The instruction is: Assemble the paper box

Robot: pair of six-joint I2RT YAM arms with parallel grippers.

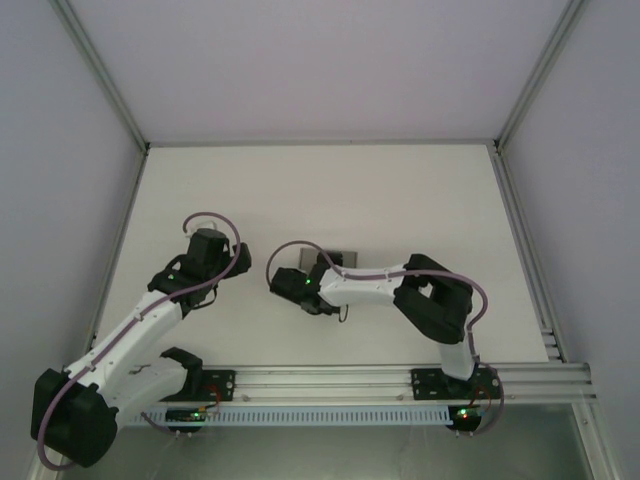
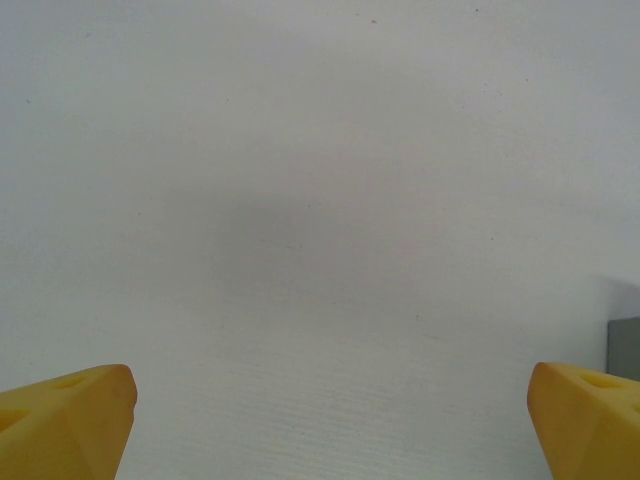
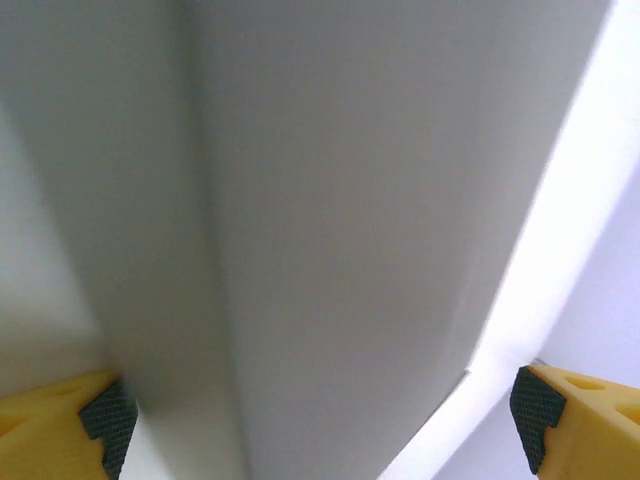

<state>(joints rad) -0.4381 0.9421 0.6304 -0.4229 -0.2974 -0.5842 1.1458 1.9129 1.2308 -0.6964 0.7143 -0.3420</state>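
Right wrist: paper box between spread fingers of right hand.

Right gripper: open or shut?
Open: right gripper fingers stand wide apart around the paper box; table shows between box and one finger.

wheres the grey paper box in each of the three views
top external: the paper box lies near the centre of the white table, partly under the right arm.
left wrist: a grey sliver of it at the right edge.
right wrist: close up across the middle, between the yellow fingertips.
shared landmark: the white table, beneath the box in every view.
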